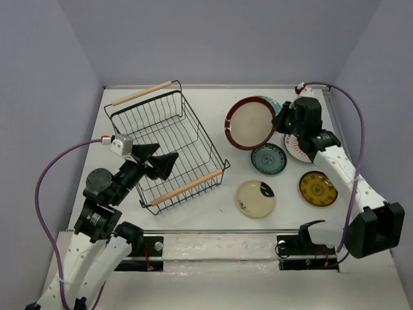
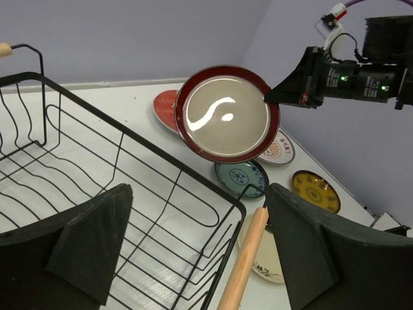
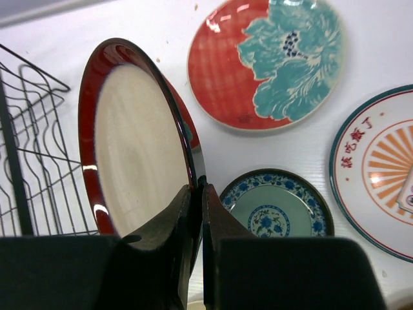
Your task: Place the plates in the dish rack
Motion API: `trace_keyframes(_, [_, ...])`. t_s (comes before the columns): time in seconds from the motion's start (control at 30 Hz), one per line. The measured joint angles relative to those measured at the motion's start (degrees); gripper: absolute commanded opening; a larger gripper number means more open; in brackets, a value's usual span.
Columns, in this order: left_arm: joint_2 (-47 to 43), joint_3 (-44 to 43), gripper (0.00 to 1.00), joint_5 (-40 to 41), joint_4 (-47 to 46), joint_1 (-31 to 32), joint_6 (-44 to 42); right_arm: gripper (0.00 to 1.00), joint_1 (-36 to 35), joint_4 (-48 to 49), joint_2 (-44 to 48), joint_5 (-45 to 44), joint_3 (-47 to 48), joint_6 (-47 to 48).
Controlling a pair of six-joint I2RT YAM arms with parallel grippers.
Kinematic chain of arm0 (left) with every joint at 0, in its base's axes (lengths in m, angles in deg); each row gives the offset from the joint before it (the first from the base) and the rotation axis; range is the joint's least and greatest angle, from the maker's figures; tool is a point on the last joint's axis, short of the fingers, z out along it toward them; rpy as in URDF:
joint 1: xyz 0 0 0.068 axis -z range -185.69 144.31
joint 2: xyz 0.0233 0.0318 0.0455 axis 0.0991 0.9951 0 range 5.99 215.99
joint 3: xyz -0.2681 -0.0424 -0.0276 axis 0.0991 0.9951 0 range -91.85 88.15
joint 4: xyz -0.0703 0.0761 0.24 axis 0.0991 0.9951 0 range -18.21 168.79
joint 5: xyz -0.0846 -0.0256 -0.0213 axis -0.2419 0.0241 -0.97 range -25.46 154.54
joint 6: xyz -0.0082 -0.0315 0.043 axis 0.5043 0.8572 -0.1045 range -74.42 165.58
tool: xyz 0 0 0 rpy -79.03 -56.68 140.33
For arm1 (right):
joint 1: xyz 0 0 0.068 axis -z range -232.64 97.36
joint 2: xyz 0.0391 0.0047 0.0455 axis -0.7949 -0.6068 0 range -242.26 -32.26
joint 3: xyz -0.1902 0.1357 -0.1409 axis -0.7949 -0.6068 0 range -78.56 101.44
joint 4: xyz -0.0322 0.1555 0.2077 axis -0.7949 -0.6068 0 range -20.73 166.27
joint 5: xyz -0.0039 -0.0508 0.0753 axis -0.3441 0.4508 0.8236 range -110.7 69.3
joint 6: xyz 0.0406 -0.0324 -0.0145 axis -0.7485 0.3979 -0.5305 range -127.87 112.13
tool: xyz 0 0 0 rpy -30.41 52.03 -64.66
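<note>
My right gripper [image 1: 279, 121] [image 3: 199, 194] is shut on the rim of the maroon-rimmed beige plate [image 1: 250, 123] [image 2: 227, 113] [image 3: 135, 145], holding it on edge above the table, right of the dish rack [image 1: 166, 142] [image 2: 97, 187]. The red-and-teal floral plate [image 3: 268, 61] [image 2: 166, 106] lies behind it. The orange sunburst plate [image 1: 295, 150] [image 3: 381, 168], teal-blue plate [image 1: 268, 158] [image 3: 274, 206], yellow plate [image 1: 317, 188] [image 2: 316, 190] and cream plate [image 1: 255, 198] lie flat. My left gripper [image 1: 161, 161] [image 2: 193, 252] is open over the rack's middle, empty.
The rack has two wooden handles, one at the far left [image 1: 142, 93] and one on the near side [image 1: 187, 187] [image 2: 244, 265]. Greyish-lavender walls enclose the white table [image 1: 213, 213]. The purple cable [image 1: 352, 129] runs along the right arm.
</note>
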State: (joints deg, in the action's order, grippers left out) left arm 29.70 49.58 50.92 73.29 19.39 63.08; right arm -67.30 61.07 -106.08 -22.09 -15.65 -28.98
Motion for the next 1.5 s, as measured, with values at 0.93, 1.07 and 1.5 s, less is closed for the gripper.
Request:
trace_keyframes(0.93, [25.55, 1.03, 0.41, -12.02, -15.56, -5.18, 19.04, 0.07, -14.21, 5.27, -1.66, 24.39, 8.50, -14.78])
trace_keyframes(1.07, [24.52, 2.08, 0.05, -15.30, -18.32, -7.19, 23.80, 0.10, -13.86, 8.24, -2.08, 24.94, 6.45, -14.53])
trace_keyframes(1.5, [16.98, 4.15, 0.05, -27.04, -16.87, -14.78, 21.33, 0.72, -14.71, 16.11, -7.63, 43.60, 9.75, -14.43])
